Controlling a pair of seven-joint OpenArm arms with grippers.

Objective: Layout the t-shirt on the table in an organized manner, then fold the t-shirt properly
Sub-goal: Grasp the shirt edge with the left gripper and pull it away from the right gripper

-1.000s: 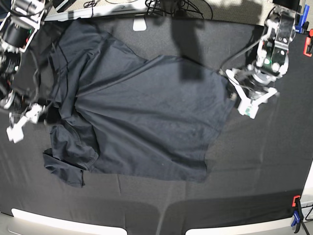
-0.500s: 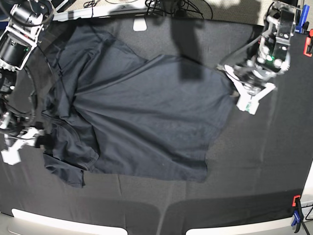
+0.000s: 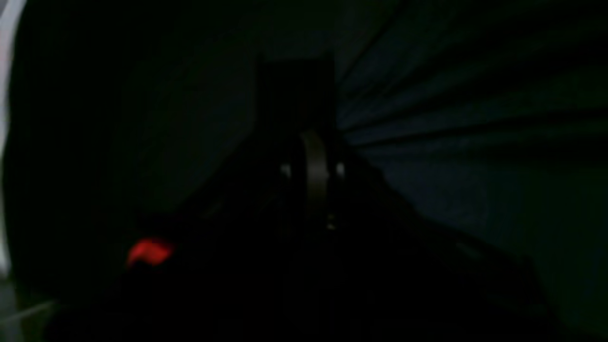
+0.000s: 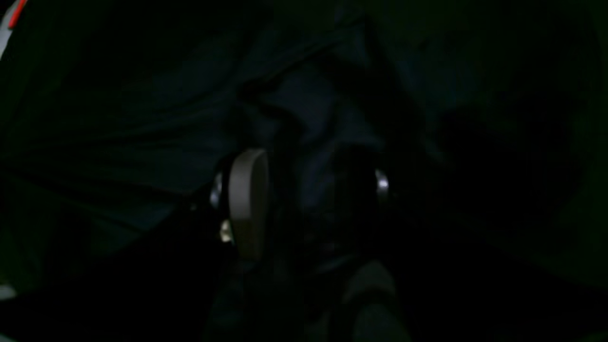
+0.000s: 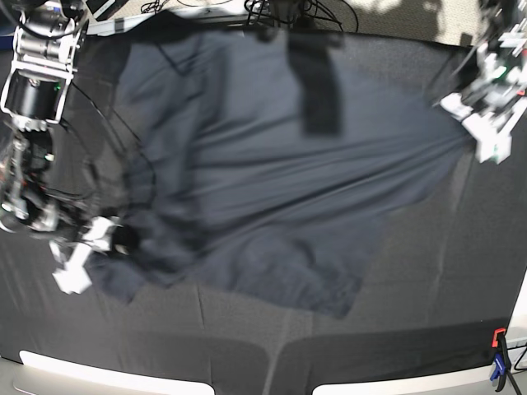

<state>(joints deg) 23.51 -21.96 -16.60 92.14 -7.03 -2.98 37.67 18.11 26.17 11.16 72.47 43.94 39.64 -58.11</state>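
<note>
The dark navy t-shirt (image 5: 247,181) lies across the black table (image 5: 428,288), stretched taut toward the right. My left gripper (image 5: 486,140) sits at the right of the base view, shut on the shirt's right edge. In the left wrist view the left gripper (image 3: 316,166) is pressed together, and tight folds of the t-shirt (image 3: 451,142) radiate from it. My right gripper (image 5: 78,267) hovers over the shirt's bunched lower-left corner. The right wrist view shows the right gripper (image 4: 304,190) open, its fingers (image 4: 247,204) apart with wrinkled t-shirt (image 4: 304,109) cloth between them.
A red and blue clamp (image 5: 498,362) grips the table's front right corner. Pale table edges (image 5: 99,378) run along the front. Hangers and cables (image 5: 280,12) lie beyond the far edge. A red spot (image 3: 149,251) glows low in the left wrist view.
My left gripper shut on the shirt's right edge and pulled it right and toward the back, stretching the cloth. My right gripper moved forward and in over the lower-left corner.
</note>
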